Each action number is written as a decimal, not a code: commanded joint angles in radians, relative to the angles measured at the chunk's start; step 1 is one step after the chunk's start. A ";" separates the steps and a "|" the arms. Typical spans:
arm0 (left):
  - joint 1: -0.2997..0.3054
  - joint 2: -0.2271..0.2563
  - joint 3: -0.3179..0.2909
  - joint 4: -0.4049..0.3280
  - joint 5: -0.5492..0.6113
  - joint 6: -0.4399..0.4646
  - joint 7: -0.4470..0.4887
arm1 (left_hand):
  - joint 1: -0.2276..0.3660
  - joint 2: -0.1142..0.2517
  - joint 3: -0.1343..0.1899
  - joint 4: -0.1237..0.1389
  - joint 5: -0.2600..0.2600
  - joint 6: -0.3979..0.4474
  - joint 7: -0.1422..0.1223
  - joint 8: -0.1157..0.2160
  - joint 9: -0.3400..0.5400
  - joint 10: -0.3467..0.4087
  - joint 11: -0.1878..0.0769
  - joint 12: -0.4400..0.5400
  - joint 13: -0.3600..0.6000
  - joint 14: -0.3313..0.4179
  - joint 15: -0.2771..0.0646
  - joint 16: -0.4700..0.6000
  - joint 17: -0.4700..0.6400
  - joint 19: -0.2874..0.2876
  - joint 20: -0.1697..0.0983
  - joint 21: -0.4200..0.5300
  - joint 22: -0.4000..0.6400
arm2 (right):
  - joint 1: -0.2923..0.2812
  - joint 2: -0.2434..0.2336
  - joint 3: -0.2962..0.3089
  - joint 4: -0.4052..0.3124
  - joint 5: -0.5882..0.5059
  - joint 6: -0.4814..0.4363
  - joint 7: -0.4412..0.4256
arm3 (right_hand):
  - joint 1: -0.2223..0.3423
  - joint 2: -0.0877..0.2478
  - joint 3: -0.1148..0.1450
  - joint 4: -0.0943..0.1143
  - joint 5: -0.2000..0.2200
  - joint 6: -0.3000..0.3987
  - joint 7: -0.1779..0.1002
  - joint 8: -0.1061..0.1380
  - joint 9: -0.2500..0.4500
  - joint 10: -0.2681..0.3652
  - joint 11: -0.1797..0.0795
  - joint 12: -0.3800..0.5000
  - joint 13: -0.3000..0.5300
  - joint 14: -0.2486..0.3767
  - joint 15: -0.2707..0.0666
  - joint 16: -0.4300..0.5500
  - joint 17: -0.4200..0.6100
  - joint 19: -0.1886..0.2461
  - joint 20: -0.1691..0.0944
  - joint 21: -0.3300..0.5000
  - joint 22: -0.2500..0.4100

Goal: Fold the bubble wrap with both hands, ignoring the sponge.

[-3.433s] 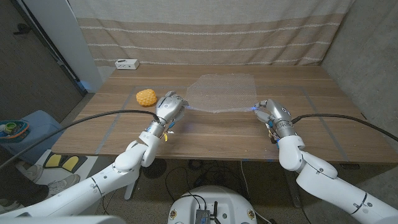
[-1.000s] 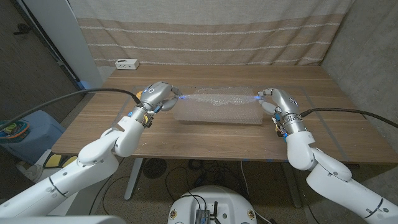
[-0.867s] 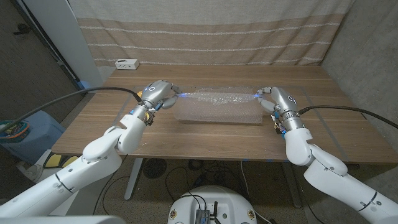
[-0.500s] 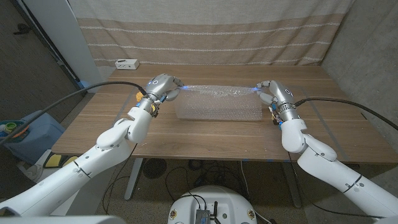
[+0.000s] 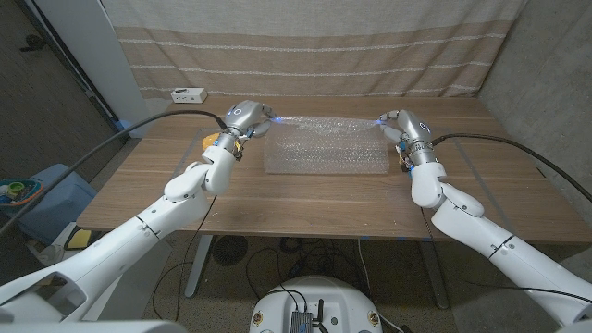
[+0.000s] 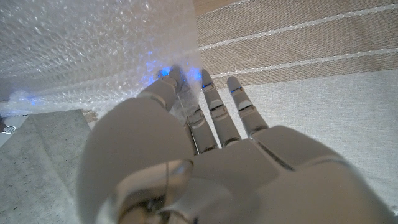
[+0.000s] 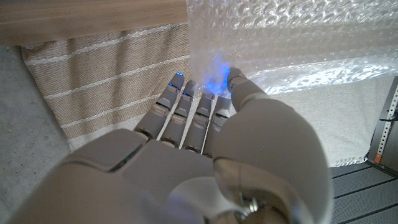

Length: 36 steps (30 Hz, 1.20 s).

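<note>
Clearly mid-fold. Wooden slatted worktop (image 5: 305, 199) underneath everything, carrying the work. Clear rectangular sheet of bubble wrap (image 5: 324, 148) spread across the worktop's middle, near edge lying on the wood, far edge lifted and stretched taut between the two hands, probably so that it can be carried over the lower layer without sagging or creasing. Left hand (image 5: 248, 117) raised at the bubble wrap's left far corner, pinching that corner between thumb and fingertips (image 6: 168, 78), the plastic caught there and lit blue in the left wrist view. Right hand (image 5: 403, 125) at the bubble wrap's right far corner, likewise pinching the sheet, its fingertips (image 7: 236, 79) pressed into the plastic under the same blue glow. Both held level and well apart, seemingly to keep the raised edge straight and parallel to the resting one. Small yellow rounded sponge (image 5: 212, 140) just left of the bubble wrap, partly hidden behind the left wrist, untouched. Small white box (image 5: 188, 94) beyond the bubble wrap's left side, at the worktop's far edge by the striped beige curtain (image 5: 305, 46).
</note>
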 commanded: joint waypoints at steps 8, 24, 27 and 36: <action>-0.182 -0.076 0.134 0.214 0.019 0.004 0.019 | 0.010 -0.001 -0.007 0.003 0.007 0.009 -0.003 -0.009 0.001 0.061 -0.048 0.011 0.059 0.011 -0.128 -0.004 0.003 0.006 0.000 0.005 0.003 | 0.204 0.066 -0.122 0.236 0.001 0.004 0.024 | 0.014 -0.001 -0.001 0.008 0.006 0.007 0.002 0.000 0.002 0.006 0.001 -0.007 0.003 0.006 -0.127 0.003 0.006 0.012 -0.004 0.004 0.003; -0.318 -0.149 0.256 0.416 0.052 0.022 0.009 | 0.010 -0.002 -0.011 0.005 0.007 0.005 -0.006 -0.018 0.001 0.058 -0.048 0.005 0.064 0.009 -0.130 -0.011 0.003 0.001 0.000 0.006 0.003 | 0.355 0.117 -0.242 0.409 -0.026 -0.063 0.093 | 0.016 0.002 -0.005 0.010 0.005 -0.002 -0.009 -0.005 0.002 -0.002 -0.002 -0.014 0.003 0.002 -0.127 0.003 0.010 0.012 -0.005 0.004 0.003; -0.338 -0.159 0.276 0.445 0.054 0.024 0.008 | 0.009 -0.002 -0.010 0.006 0.008 -0.010 -0.007 -0.026 0.001 0.041 -0.045 -0.006 0.063 0.002 -0.125 -0.017 0.002 -0.005 0.001 0.004 0.002 | 0.372 0.123 -0.254 0.426 -0.019 -0.073 0.109 | 0.014 0.001 -0.006 0.012 0.005 -0.024 -0.021 -0.015 0.002 -0.010 -0.003 -0.018 0.004 -0.004 -0.125 0.000 0.010 0.011 -0.003 0.003 0.003; -0.369 -0.177 0.310 0.482 0.047 0.067 -0.015 | -0.033 -0.013 -0.035 0.025 0.012 -0.257 -0.024 -0.155 -0.011 -0.200 -0.014 -0.156 0.021 -0.089 -0.073 -0.056 0.013 -0.049 0.022 -0.007 0.000 | 0.392 0.132 -0.270 0.427 -0.001 -0.133 0.130 | -0.004 -0.007 -0.019 0.022 0.007 -0.272 -0.090 -0.143 -0.005 -0.163 -0.003 -0.065 0.008 -0.054 -0.100 -0.032 0.010 -0.011 0.010 -0.006 0.003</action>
